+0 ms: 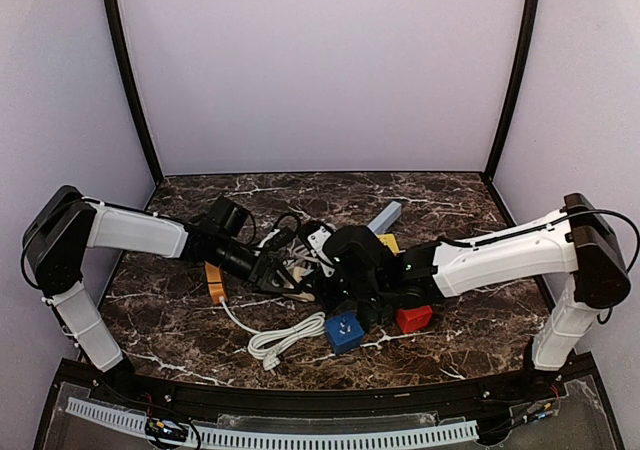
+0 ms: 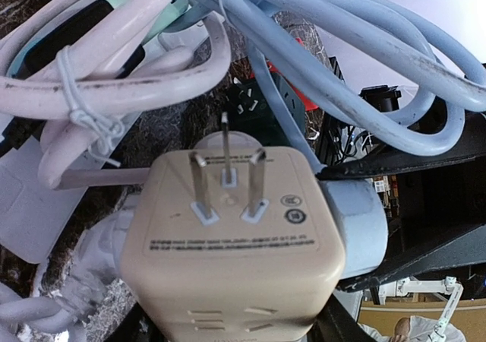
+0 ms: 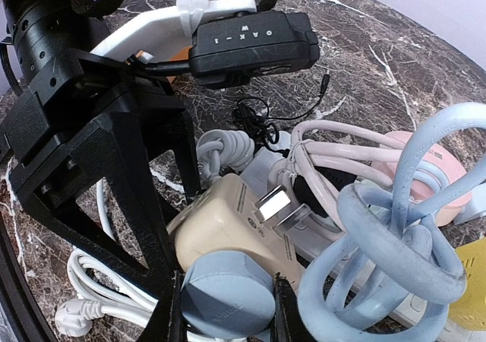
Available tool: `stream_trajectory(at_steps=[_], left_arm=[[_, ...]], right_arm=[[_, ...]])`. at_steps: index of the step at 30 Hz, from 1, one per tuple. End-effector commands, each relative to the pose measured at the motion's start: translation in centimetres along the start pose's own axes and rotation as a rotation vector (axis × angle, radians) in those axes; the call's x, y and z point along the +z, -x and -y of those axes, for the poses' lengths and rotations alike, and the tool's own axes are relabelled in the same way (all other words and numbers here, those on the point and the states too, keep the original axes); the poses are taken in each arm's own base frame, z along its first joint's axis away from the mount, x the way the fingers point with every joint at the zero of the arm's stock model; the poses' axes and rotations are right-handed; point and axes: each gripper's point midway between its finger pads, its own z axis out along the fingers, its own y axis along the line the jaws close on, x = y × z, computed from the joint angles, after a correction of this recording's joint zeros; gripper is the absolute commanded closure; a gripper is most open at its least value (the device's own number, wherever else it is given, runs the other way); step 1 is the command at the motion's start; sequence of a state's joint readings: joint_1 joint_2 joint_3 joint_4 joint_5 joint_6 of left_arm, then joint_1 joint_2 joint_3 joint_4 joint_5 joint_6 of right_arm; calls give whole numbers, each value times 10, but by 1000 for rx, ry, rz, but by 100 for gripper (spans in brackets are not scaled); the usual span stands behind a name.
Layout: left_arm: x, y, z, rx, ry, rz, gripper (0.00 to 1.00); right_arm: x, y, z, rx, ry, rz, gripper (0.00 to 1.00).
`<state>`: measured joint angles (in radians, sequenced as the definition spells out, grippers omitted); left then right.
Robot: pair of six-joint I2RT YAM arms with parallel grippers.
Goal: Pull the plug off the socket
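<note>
Closest to the arm bases, on the marble table (image 1: 450,200): a coiled white lead (image 1: 285,338), a blue cube (image 1: 343,332), a red block (image 1: 414,318). Just behind, in the heap of cords, both grippers close together. In the clench of the right gripper (image 3: 226,308): a round grey-blue plug (image 3: 228,292), one black finger on each flank. Hard against the plug, touching: a beige adapter (image 3: 216,224), grasped by the left gripper (image 1: 280,272), three bare prongs (image 2: 228,163) pointing back toward that wrist. Plug seated in the adapter or already free: impossible to tell. Beyond, loops of pale blue cable (image 3: 395,266) and pinkish cords (image 3: 342,140). Farthest back, a grey-blue bar (image 1: 385,215).
</note>
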<state>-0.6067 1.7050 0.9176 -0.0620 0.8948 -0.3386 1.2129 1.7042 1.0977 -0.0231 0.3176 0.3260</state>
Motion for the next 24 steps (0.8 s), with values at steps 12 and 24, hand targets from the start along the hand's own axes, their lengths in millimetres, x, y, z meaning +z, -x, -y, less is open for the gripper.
stream_trajectory(at_steps=[12, 24], left_arm=[[-12, 4, -37, -2, 241, 23, 99], [-7, 3, -38, -33, 202, 12, 99]], right_arm=[[-25, 55, 13, 356, 265, 151, 100], [-26, 48, -10, 172, 160, 154, 100]])
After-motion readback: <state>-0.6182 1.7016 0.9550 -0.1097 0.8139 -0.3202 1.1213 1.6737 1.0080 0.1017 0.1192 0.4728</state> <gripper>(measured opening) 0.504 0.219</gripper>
